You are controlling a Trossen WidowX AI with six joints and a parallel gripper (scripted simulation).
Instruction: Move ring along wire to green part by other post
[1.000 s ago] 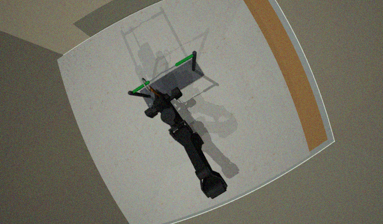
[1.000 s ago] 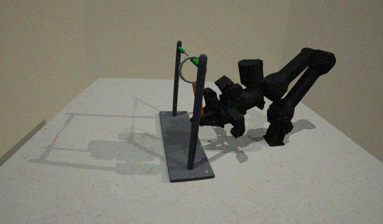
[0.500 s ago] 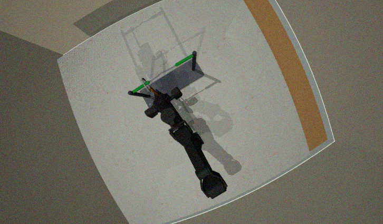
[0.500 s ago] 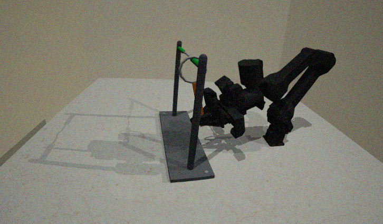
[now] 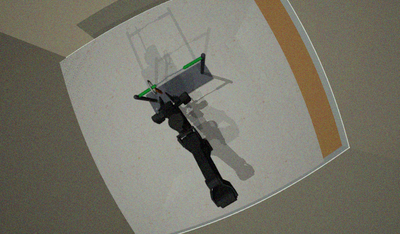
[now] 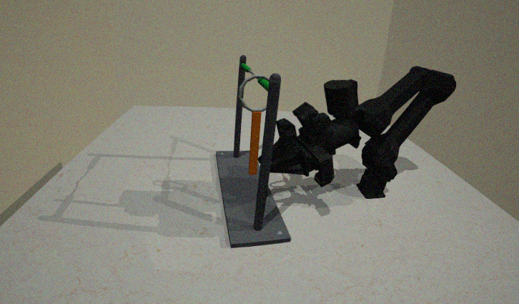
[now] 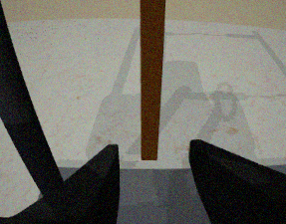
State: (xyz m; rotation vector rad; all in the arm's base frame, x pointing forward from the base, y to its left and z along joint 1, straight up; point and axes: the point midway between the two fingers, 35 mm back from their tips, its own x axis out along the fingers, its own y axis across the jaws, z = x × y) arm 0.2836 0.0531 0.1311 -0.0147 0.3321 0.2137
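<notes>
pale bench is carrying everything; the hand is standing released just beside the near post, fingers apart, clear of the orange handle; ring is hanging on that post's green part.

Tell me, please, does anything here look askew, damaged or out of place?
Nothing stands out. The ring hangs on the green part beside the near post, its orange handle hanging straight down. The gripper is open, fingers apart from the handle.
</notes>
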